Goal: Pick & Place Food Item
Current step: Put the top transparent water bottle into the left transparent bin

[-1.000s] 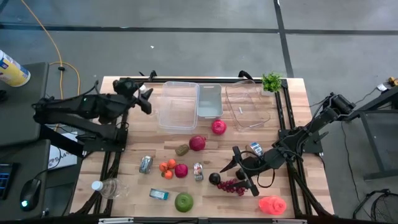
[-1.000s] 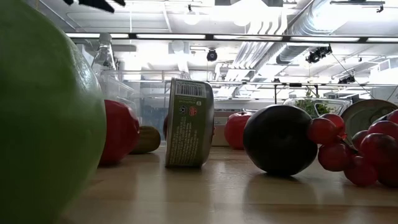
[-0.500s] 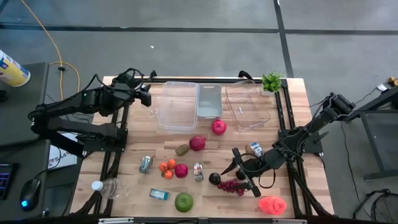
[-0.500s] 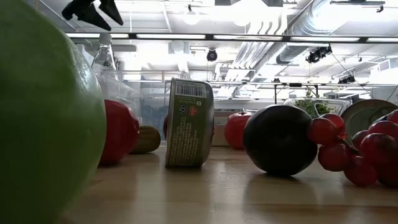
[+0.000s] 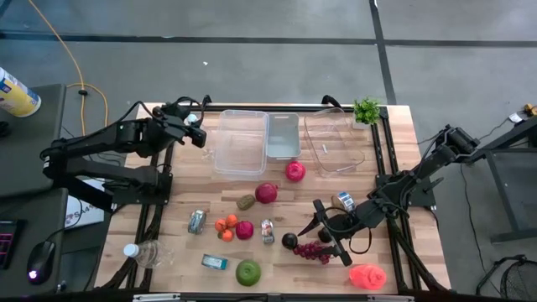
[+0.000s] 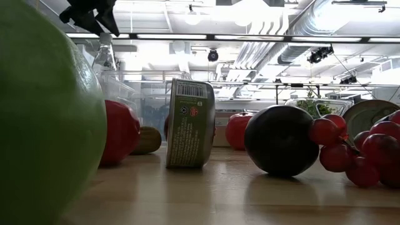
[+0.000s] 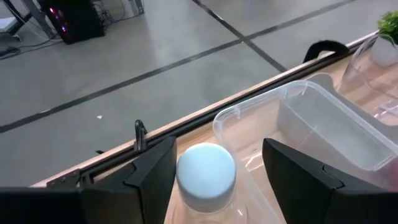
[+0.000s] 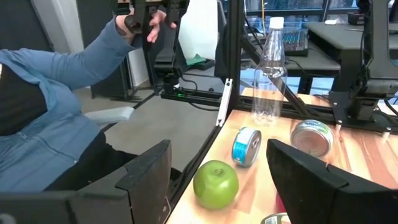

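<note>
Left arm: I reach across the desk's (image 5: 180, 189) far-left corner, my left end effector (image 5: 195, 132) open at a white-capped bottle (image 7: 206, 172) beside the clear container (image 5: 241, 141).
Right arm: raised, right end effector (image 5: 323, 228) spread by the grapes (image 5: 313, 250).

I see a pale wooden table (image 5: 394, 126) with visible grain, clear glossy plastic containers (image 5: 241, 141), a shiny metal can (image 8: 313, 138) and a smooth green apple (image 8: 216, 183).
</note>
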